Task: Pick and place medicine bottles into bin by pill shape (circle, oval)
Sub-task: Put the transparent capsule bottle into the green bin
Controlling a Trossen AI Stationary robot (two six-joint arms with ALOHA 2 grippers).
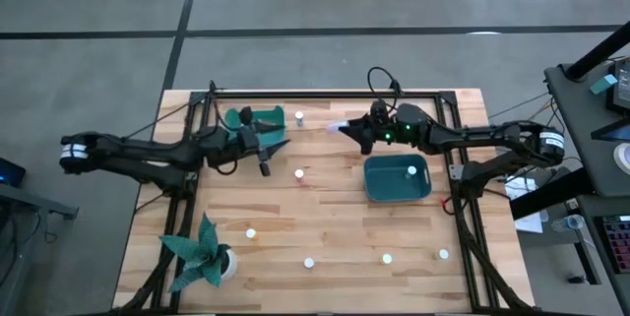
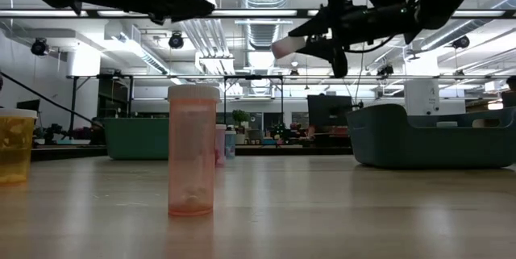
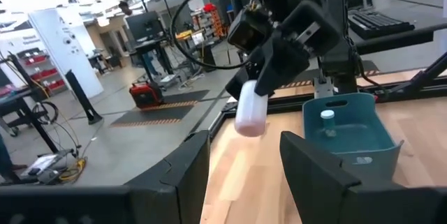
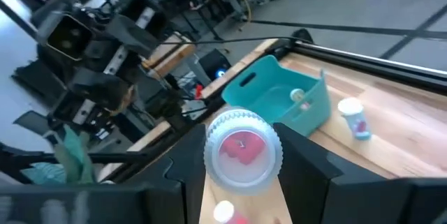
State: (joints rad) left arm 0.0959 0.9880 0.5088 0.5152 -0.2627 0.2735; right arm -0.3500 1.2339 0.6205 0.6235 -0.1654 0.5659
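My right gripper (image 1: 346, 130) is shut on a small medicine bottle (image 1: 335, 127), high above the table's far middle; it also shows in the low view (image 2: 284, 47) and the left wrist view (image 3: 251, 109). My left gripper (image 1: 268, 158) is open and empty over the table's far left, beside a teal bin (image 1: 246, 119); its fingers stand apart in the left wrist view (image 3: 244, 175). A second teal bin (image 1: 397, 180) at the right holds one bottle (image 1: 410, 169). Several more bottles stand on the wood, such as two near the far middle (image 1: 298, 116) (image 1: 299, 173). My right gripper pinches the bottle's round wall (image 4: 213, 155) between its two fingers, one on each side. The fingers reach level from the table's right. The bottle lies level along them, its ribbed round end (image 4: 243, 147) toward the wrist camera and its other end (image 3: 248, 121) sticking out past the fingertips, lifted clear.
A teal paper plant in a white pot (image 1: 204, 254) stands at the near left corner. More bottles stand along the near edge (image 1: 251, 233) (image 1: 309, 263) (image 1: 387, 258) (image 1: 443, 254). One bottle stands close before the low camera (image 2: 192, 150). Black frame rails run along the table's sides.
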